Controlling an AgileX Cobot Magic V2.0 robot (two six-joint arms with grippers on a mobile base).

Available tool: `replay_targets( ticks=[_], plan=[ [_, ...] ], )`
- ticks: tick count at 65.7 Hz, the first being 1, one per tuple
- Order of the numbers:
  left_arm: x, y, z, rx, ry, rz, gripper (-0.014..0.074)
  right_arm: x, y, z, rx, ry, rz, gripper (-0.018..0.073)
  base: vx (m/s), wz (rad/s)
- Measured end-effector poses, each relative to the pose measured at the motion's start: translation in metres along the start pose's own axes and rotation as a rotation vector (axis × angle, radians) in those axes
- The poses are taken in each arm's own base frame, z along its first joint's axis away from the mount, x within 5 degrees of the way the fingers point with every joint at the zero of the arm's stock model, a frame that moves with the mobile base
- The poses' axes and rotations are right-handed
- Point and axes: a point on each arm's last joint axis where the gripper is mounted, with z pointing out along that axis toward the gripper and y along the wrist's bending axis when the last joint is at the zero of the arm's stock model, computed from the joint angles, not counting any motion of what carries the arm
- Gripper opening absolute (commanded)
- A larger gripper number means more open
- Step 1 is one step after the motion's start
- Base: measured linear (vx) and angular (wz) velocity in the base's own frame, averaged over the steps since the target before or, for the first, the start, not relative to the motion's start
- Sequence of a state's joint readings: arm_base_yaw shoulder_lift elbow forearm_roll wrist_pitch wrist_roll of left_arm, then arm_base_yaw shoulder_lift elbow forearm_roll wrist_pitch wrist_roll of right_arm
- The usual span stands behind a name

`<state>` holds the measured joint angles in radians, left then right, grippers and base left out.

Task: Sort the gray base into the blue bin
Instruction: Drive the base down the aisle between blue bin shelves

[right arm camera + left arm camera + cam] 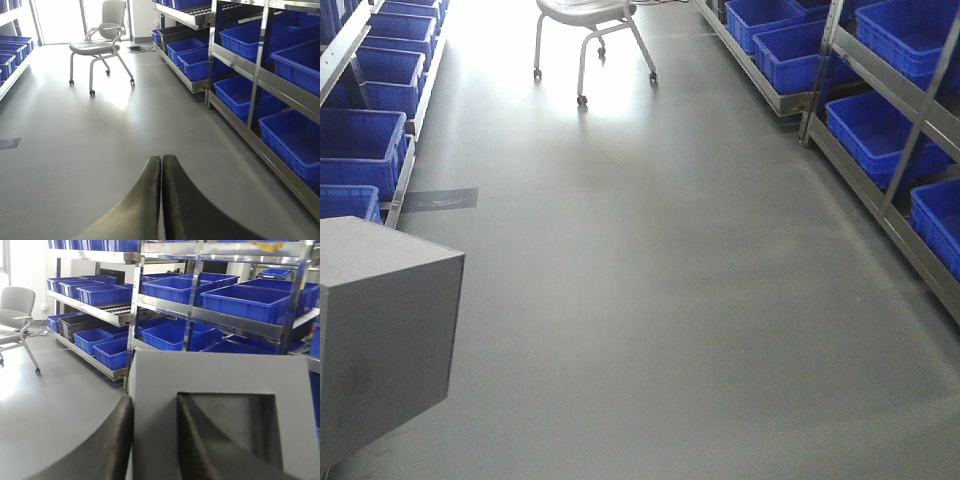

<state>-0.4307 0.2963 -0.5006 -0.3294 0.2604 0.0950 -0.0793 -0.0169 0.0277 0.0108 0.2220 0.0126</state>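
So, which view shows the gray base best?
The left wrist view: the base fills the lower frame, its recess faces the camera, and the left fingers straddle its wall. The front view shows only plain faces, lower left. The right wrist view shows none.

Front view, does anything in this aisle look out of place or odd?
A wheeled chair stands alone mid-aisle on the floor, in the path ahead. In the wrist views, one black bin sits among blue bins on a lower shelf. The left gripper holds the gray base normally. Nothing looks spilled or damaged.
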Motion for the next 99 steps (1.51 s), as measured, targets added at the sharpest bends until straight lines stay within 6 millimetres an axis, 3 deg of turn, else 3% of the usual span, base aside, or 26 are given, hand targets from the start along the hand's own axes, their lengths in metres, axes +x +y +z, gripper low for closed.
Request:
replay_targets(
  ticks=[99],
  plan=[
    [0.0000, 0.0000, 0.0000, 0.000, 0.000, 0.000, 0.0004, 0.0000, 0.0000, 0.0000, 0.000, 0.000, 0.000, -0.0005, 0.43, 0.05]
  ],
)
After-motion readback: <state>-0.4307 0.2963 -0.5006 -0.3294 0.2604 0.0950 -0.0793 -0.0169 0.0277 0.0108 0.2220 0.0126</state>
